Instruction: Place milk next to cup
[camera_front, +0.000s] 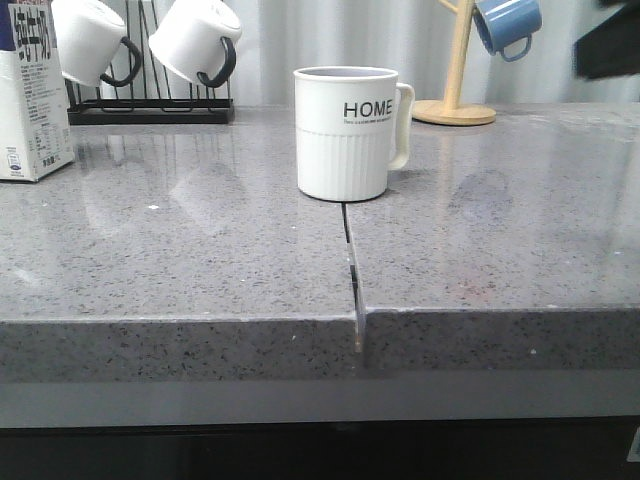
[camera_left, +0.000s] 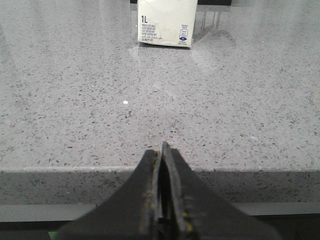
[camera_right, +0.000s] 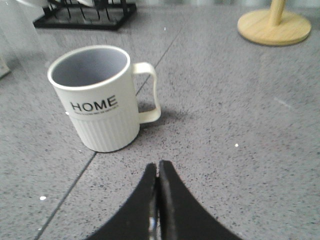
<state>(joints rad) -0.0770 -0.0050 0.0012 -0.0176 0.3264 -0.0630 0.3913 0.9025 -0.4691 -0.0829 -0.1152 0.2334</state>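
The left gripper (camera_left: 162, 150) is seen pressed together and empty, facing the upright milk (camera_front: 32, 100) at the counter's far left, while the right gripper (camera_right: 158, 170), likewise closed on nothing, is aimed at the cup (camera_front: 347, 132), handle rightward.

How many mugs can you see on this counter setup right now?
4: the HOME cup at centre, two white black-handled mugs on the rear-left rack, a blue mug on the wooden stand. Others may sit outside the view.
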